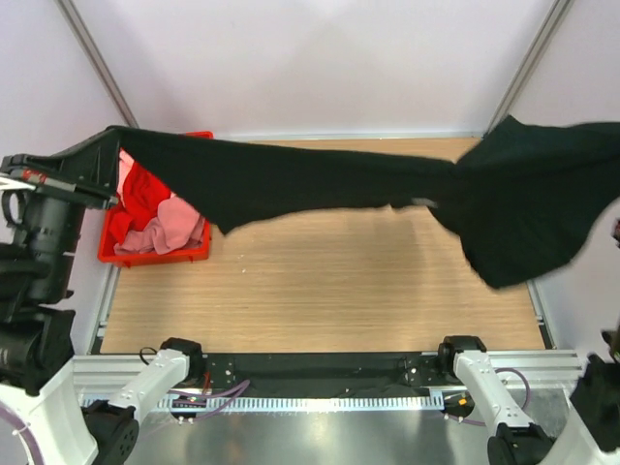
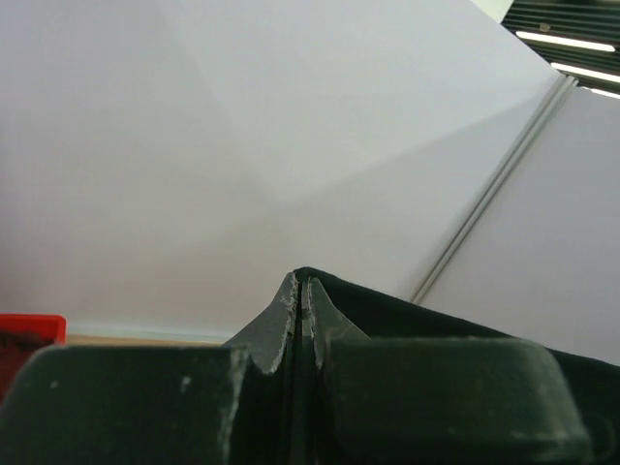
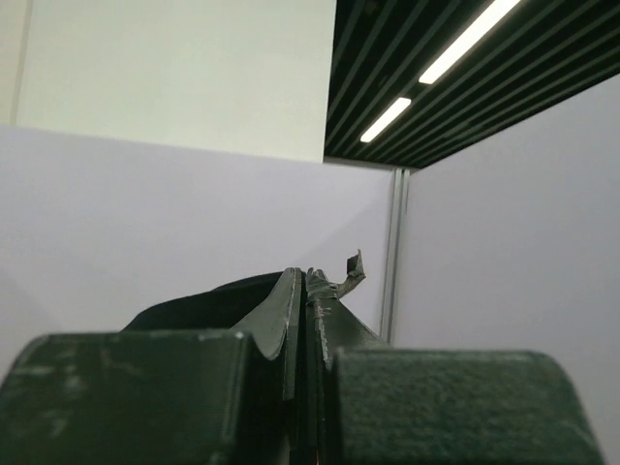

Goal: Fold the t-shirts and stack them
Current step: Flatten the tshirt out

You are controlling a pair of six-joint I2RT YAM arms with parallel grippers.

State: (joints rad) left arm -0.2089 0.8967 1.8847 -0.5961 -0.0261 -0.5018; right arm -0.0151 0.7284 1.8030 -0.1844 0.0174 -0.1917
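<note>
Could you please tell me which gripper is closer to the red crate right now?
Left. The left gripper, shut on the black t-shirt, hangs by the far edge of the red crate; the right gripper holds the shirt's other end, far off to the right.

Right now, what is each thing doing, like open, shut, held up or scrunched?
black t-shirt: held in the air, stretched between both grippers, unfolded.
left gripper: shut on the black t-shirt.
right gripper: shut on the black t-shirt.
red crate: open-topped, holding two shirts.
red t-shirt: crumpled in the red crate.
pink t-shirt: crumpled in the red crate too.
</note>
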